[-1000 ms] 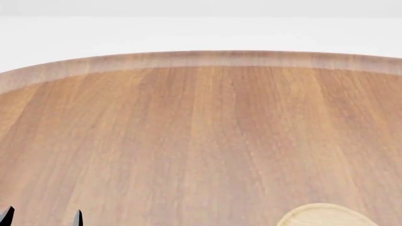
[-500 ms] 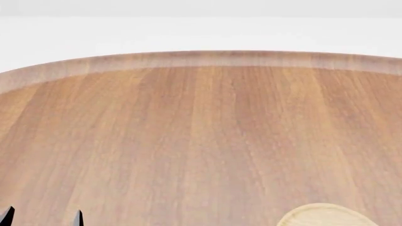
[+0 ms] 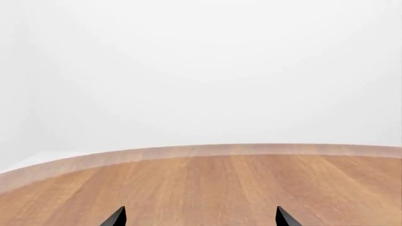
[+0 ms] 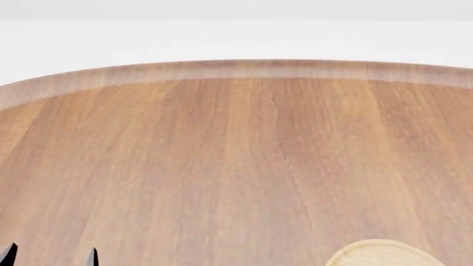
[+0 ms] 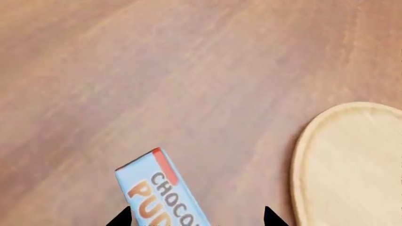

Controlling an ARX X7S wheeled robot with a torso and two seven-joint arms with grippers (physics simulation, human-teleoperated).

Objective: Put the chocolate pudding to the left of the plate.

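Observation:
The chocolate pudding (image 5: 164, 193) is a light-blue box with a red edge and orange and brown lettering. In the right wrist view it lies tilted on the wooden table between my right gripper's (image 5: 197, 220) dark fingertips. The jaws stand wide apart: one tip is next to the box, the other well clear of it. The plate (image 5: 351, 165), a light-wood disc with a raised rim, lies beside the box with a strip of table between them. Its far edge shows in the head view (image 4: 380, 254). My left gripper (image 4: 50, 258) is open and empty over bare table (image 3: 199, 220).
The round wooden table (image 4: 236, 166) has a raised rim along its far edge (image 4: 236, 69). Beyond it there is only plain white background. The left wrist view shows the same table rim (image 3: 188, 151).

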